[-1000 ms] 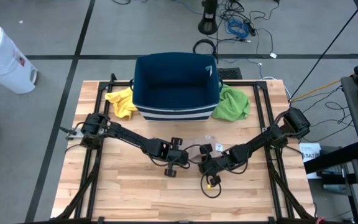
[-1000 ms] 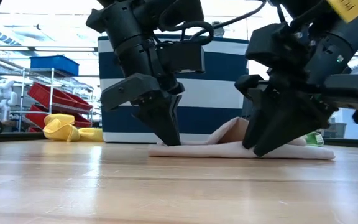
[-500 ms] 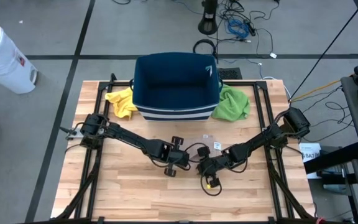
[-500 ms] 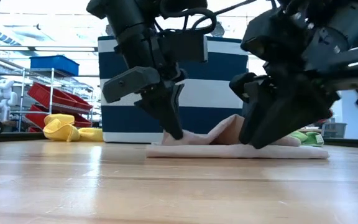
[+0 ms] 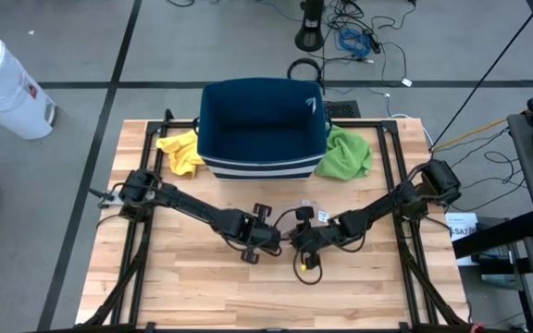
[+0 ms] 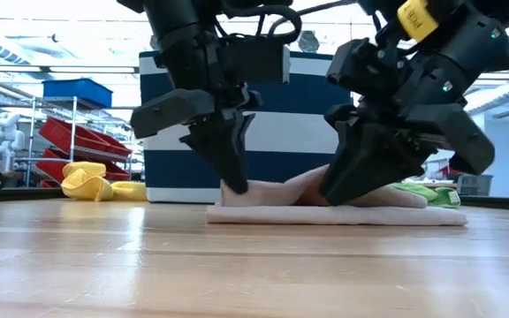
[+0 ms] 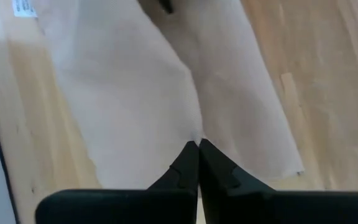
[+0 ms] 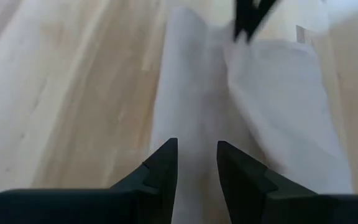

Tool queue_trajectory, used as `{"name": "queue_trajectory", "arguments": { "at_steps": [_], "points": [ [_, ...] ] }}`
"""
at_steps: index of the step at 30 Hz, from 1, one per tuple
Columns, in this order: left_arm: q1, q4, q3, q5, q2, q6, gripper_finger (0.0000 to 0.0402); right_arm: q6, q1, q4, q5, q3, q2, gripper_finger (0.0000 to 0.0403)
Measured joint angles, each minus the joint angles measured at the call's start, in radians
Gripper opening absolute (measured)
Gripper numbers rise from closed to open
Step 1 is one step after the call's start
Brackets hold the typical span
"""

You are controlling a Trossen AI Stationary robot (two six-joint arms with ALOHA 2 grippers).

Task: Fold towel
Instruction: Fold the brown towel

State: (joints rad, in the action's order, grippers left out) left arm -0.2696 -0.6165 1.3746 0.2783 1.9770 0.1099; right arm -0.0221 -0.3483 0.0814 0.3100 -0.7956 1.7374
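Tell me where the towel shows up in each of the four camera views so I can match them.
High view: towel mid-table, mostly hidden under both grippers.
Low view: towel partly raised on the table, centre right, below the arms.
Left wrist view: towel fills the middle, pinched at the left gripper.
Right wrist view: towel ahead of the right gripper.
Shared landmark: the blue bin, behind the towel in the high and low views.

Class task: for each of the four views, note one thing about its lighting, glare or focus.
High view: even light, the towel mostly hidden under both arms. Low view: bright windows behind leave the left gripper and right gripper as dark shapes, and the table blurs up close. Left wrist view: the fingers are sharp, the cloth soft. Right wrist view: soft all over.
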Motion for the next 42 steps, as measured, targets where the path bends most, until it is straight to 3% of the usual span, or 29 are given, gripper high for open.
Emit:
{"name": "queue_trajectory", "arguments": {
  "at_steps": [10,22,28,37,42],
  "points": [
    [-0.046,-0.007,0.0,0.018,-0.057,-0.014,0.0,-0.023,0.02,0.046,-0.011,-0.006,0.094,0.01],
    [-0.088,-0.065,0.0,0.026,-0.062,-0.017,0.0,-0.043,0.021,0.048,0.0,-0.002,0.094,0.01],
    [-0.1,-0.044,0.0,-0.062,-0.052,-0.01,0.0,-0.046,0.033,0.054,0.005,-0.001,0.095,0.01],
    [-0.1,0.033,0.0,-0.113,-0.051,0.002,0.0,-0.031,0.039,0.059,-0.001,0.0,0.088,0.01],
    [-0.088,0.044,0.0,-0.143,-0.051,0.005,0.0,0.017,0.022,-0.063,-0.024,0.003,0.012,0.01]
  ]
}}
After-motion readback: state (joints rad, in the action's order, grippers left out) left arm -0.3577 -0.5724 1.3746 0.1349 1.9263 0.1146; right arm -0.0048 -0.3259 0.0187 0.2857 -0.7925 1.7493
